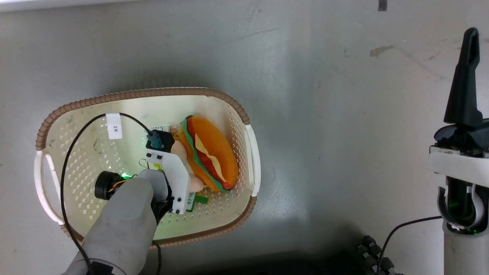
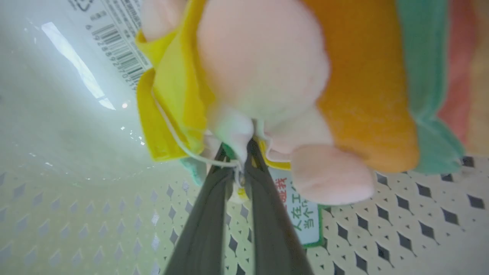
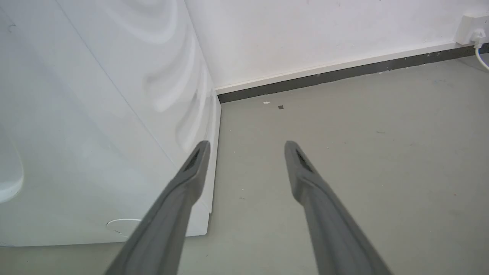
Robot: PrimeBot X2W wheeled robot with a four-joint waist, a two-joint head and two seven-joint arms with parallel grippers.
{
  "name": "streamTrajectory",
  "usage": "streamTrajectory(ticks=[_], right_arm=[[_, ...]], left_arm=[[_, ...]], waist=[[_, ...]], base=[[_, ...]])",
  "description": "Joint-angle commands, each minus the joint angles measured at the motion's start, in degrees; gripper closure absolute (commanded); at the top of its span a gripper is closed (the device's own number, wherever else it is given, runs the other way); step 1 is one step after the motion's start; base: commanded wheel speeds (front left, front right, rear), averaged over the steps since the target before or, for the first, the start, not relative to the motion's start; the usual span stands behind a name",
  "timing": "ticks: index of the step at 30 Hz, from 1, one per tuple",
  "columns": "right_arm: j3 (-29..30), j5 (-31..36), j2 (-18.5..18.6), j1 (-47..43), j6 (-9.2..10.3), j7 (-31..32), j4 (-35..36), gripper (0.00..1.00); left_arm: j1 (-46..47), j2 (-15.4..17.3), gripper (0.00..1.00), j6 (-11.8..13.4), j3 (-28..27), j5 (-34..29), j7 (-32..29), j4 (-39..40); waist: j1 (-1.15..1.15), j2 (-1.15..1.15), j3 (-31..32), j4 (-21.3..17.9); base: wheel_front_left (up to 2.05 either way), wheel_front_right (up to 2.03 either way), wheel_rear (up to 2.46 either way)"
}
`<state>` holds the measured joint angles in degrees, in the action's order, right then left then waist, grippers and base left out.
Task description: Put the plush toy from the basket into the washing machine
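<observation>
- Risk, L: a black cable (image 1: pixel 65 168) from the left arm loops across the inside of the basket (image 1: pixel 153 92). We judge it may snag the rim or a handle once the arm lifts.
- Risk, centre: the left gripper (image 2: pixel 237 154) is deep in the basket, fingers nearly together. They pinch just a small pale nub and a thin white string on the underside of the plush toy (image 1: pixel 210 156). So narrow a bite may slip, or the string may give, dropping the toy back.
- Risk, centre-R: the toy sits in the basket's right half, near the perforated wall. Hung from one low point it would prob. swing and could catch that wall on the way up.
- Risk, R: the right gripper (image 3: pixel 247 147) is spread wide and holds nothing, beside a white side panel of the washing machine (image 3: pixel 95 133). We cannot tell whether the door is open; a shut door would stall the drop-off.
- Writing, L: the white tag (image 1: pixel 114 126) on the cable reads "3米".
- Writing, centre: the printed label (image 2: pixel 118 46) on the basket floor carries a barcode w/ digits too small to read.
- Writing, R: the green-edged paper tag (image 2: pixel 303 214) under the toy shows Chinese chars in green and red, too blurred for a sure reading. No brand is legible.
</observation>
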<state>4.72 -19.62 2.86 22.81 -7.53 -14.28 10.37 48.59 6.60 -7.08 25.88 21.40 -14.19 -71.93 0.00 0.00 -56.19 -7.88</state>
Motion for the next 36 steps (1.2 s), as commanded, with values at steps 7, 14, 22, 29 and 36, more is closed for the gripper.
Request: streamTrajectory(ticks=[7, 14, 22, 29, 36], right_arm=[[0.2, -0.2, 0.0, 0.3, 0.04, -0.7, -1.5, 0.0], [1.0, 0.8, 0.0, -2.9, 0.04, -0.7, -5.5, 0.0], [1.7, 2.7, 0.0, -7.7, 0.04, -0.7, -8.8, 0.0], [2.6, 4.4, 0.0, -13.2, 0.04, -0.7, -10.8, 0.0], [3.3, 5.6, 0.0, -18.3, 0.04, -0.7, -12.0, 0.0]], left_arm=[[-0.8, -1.1, 1.0, -0.4, 4.2, 3.4, 2.9, -0.3], [-4.9, -1.4, 1.0, -0.4, 8.7, 7.5, 6.1, 2.4], [-9.9, -0.4, 1.0, -0.4, 17.3, 9.4, 11.3, 5.9], [-14.3, 1.0, 1.0, -0.4, 22.8, 12.5, 18.1, 8.5], [-16.6, 2.1, 1.0, -0.4, 24.9, 15.5, 25.2, 10.7]], waist=[[0.0, 0.0, 5.4, 1.0], [0.0, 0.0, 13.8, 2.4], [0.0, 0.0, 23.4, 4.4], [0.0, 0.0, 31.9, 7.0], [0.0, 0.0, 38.9, 10.2]], base=[[0.0, 0.0, 0.0], [0.0, 0.0, 0.0], [0.0, 0.0, 0.0], [0.0, 0.0, 0.0], [0.0, 0.0, 0.0]])
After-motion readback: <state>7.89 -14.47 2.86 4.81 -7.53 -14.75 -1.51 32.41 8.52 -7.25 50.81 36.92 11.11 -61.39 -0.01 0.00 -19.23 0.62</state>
